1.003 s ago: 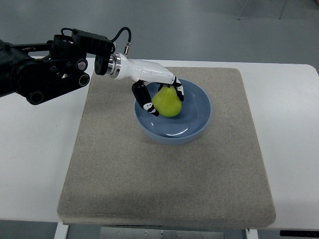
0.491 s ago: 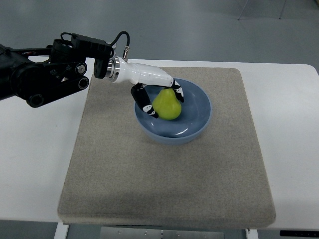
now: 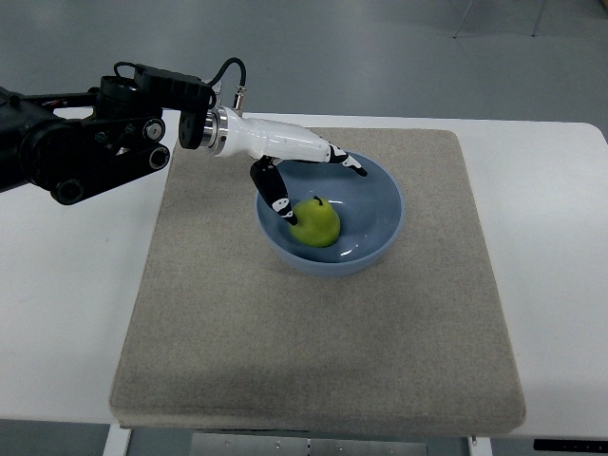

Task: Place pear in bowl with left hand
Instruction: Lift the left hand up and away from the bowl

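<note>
At the upper left of the frame the black left arm came in from the picture's left edge and reached rightward over the white table and the grey mat. Further right, just above the frame's centre, the left hand hung over the upper-left rim of the blue bowl, its fingers stretched out nearly straight toward the right and its thumb pointing down into the bowl; the hand was released and gripped nothing. The pear lay inside the bowl, on its floor toward the left side, just below and slightly right of the hand, with the thumb tip just beside or perhaps brushing its left flank; contact could not be told from this steep view. Its long axis ran roughly up and down the picture, stem end toward the top. By my reading the placing was essentially done, and the next move would turn on lifting the hand up and back leftward without the thumb dragging the pear, since the fruit sat so close under it. No right arm showed anywhere toward the right edge.
</note>
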